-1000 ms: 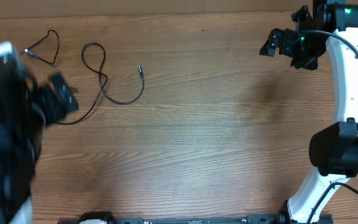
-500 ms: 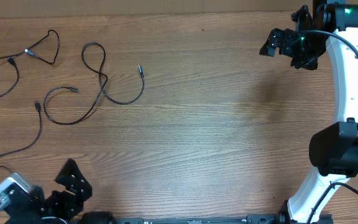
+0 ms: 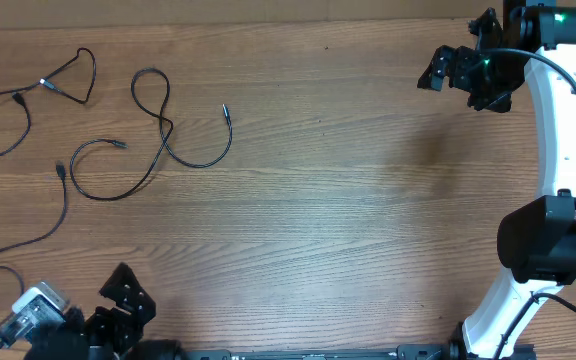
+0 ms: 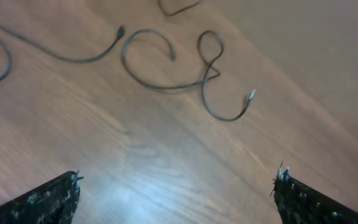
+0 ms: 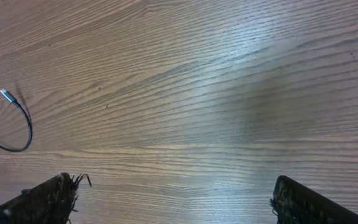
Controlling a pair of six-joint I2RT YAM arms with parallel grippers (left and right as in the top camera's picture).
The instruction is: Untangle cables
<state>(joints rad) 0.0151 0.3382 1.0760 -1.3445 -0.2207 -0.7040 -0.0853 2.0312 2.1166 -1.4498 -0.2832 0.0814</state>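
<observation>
Table (image 3: 318, 210): wood-grain top, and it appears in all three views.
Cables (image 3: 164, 127): you will find them all between about 8 and 10 o'clock on the table, lying flat and touched by neither gripper.
Looped cable (image 4: 213, 70): it crosses over itself once in a narrow loop. One plug end (image 3: 225, 108) lies free toward 12 o'clock, and the other end curls back toward 9 o'clock.
Corner cable (image 3: 94, 72): a small loop at the far 10 o'clock corner, running off the 9 o'clock edge. Whether it is two cords joined cannot be told.
Long cable (image 3: 64, 205): it runs from a plug near the looped cable down toward 8 o'clock and touches no other cord.
Left gripper (image 3: 126, 296): at 7 o'clock by the near edge, fingers spread wide and holding nothing. Its wrist view shows the cables lying ahead of the gripper (image 4: 178, 177).
Right gripper (image 3: 446, 68): at 1 o'clock and also spread wide, holding nothing. Its wrist view (image 5: 174, 182) shows bare wood, with the one plug end (image 5: 5, 94) at the 9 o'clock margin.
</observation>
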